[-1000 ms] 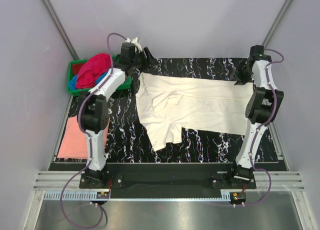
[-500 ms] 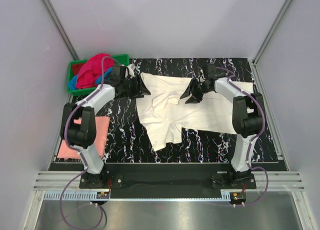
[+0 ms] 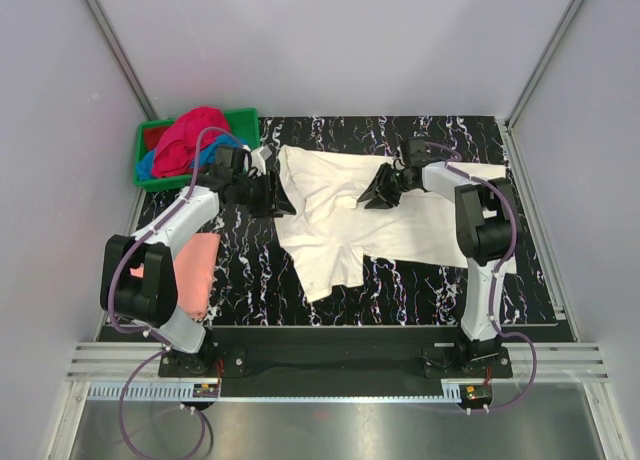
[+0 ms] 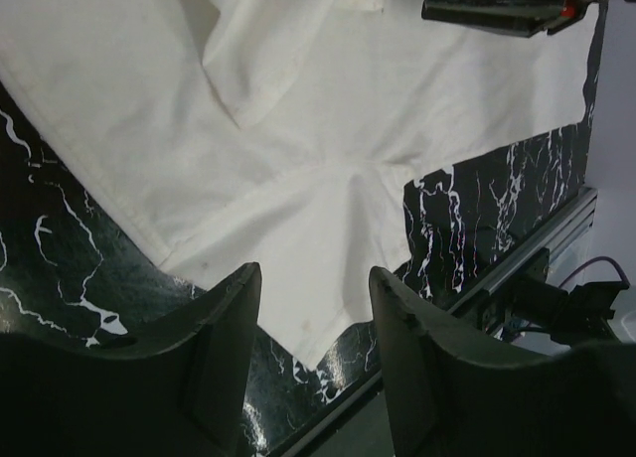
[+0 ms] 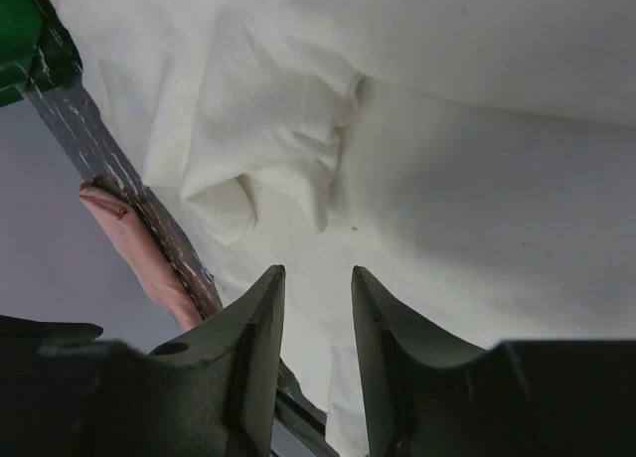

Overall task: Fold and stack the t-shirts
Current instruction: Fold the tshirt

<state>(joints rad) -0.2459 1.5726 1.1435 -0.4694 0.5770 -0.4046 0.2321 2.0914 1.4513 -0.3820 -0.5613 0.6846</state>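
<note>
- Currently, I see the table (image 3: 240,270), black with white veins, carrying the clothes.
- Cream tee (image 3: 330,230) lies spread and rumpled across the table's middle and right, with one sleeve pointing toward the near edge.
- Crate (image 3: 247,123), green, sits at the far left, holding a magenta tee (image 3: 190,135) heaped over a blue tee (image 3: 148,165).
- Pink tee (image 3: 200,275) lies flat near the left edge, partly hidden by my left arm.
- Left gripper (image 4: 313,278) hovers over the cream tee's left part, fingers apart, grasping nothing.
- Right gripper (image 5: 316,275) hovers over a fold near that tee's middle, fingers narrowly parted, nothing between them.
</note>
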